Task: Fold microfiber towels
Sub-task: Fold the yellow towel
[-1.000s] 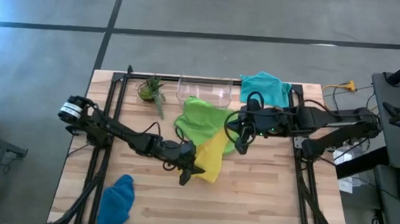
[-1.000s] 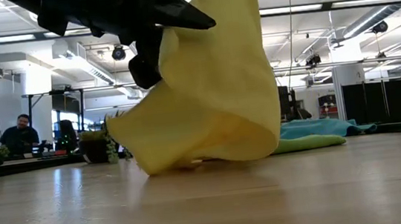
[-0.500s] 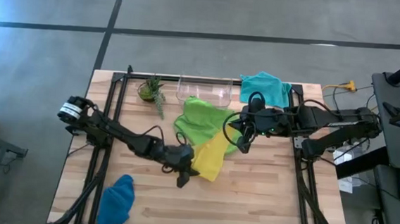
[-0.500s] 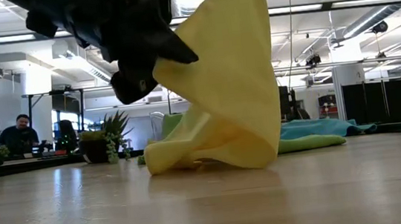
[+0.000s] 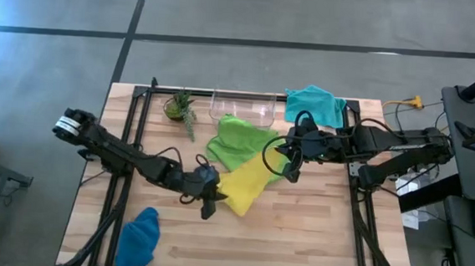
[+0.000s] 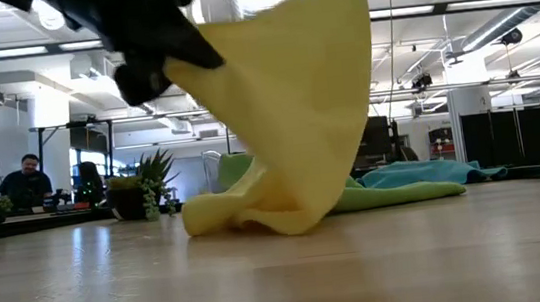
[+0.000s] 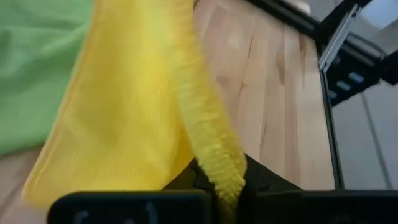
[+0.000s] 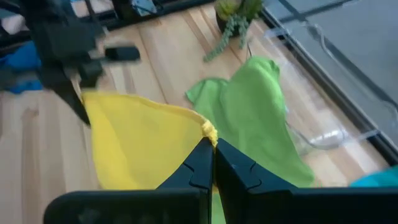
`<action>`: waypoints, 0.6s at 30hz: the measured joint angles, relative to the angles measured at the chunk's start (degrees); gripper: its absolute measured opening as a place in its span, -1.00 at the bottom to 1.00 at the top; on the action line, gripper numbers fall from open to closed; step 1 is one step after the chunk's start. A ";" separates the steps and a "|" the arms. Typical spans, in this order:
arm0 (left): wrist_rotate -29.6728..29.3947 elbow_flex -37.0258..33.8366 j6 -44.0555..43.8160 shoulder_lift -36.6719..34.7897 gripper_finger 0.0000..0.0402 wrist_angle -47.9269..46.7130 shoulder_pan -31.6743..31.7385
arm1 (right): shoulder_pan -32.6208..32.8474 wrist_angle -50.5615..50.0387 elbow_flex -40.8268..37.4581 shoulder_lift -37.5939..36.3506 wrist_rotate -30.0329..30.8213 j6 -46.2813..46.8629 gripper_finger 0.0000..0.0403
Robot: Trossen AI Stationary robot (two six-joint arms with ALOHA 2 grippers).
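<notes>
My left claw (image 5: 210, 205) has just clenched on the soft yellow microfiber towel's (image 5: 245, 184) corner; right claw (image 5: 289, 163) pinches the opposite corner, so spreading can begin.

One towel (image 5: 246, 186) is plain yellow, another (image 5: 238, 141) lime green, a third (image 5: 317, 104) teal, and a fourth (image 5: 138, 239) dark blue. The table (image 5: 314, 231) is pale striped wood; both arms are black.

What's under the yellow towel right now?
The lime green towel lies under the yellow towel's far edge; bare table elsewhere. How far the green runs beneath is covered.
</notes>
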 joint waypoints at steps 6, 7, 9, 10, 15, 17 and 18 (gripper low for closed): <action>-1.10 0.17 -0.20 -9.83 -1.00 -12.86 -0.96 | 0.90 -4.17 -0.02 -1.85 0.69 3.08 -0.96; -2.12 0.17 0.04 -11.79 -1.00 -15.10 -0.95 | 1.14 -4.19 -0.02 -2.29 1.87 3.14 -0.96; -5.55 0.48 1.49 -15.94 -1.00 -18.67 -0.89 | 1.37 -4.16 -0.02 -3.30 4.87 2.65 -0.96; -8.18 0.62 3.13 -18.04 -1.00 -19.81 -0.58 | 1.26 -3.94 -0.02 -3.62 6.36 1.85 -0.96; -17.86 2.96 13.71 -26.28 -1.00 -22.26 3.25 | -1.17 1.82 0.01 -4.59 11.12 -4.33 -0.96; -18.68 5.28 18.41 -28.28 -1.00 -22.99 5.23 | -1.96 5.32 0.20 -4.68 12.37 -6.98 -0.96; -19.38 6.86 20.53 -29.10 -1.00 -23.49 6.06 | -2.24 7.27 0.27 -4.68 13.17 -8.48 -0.96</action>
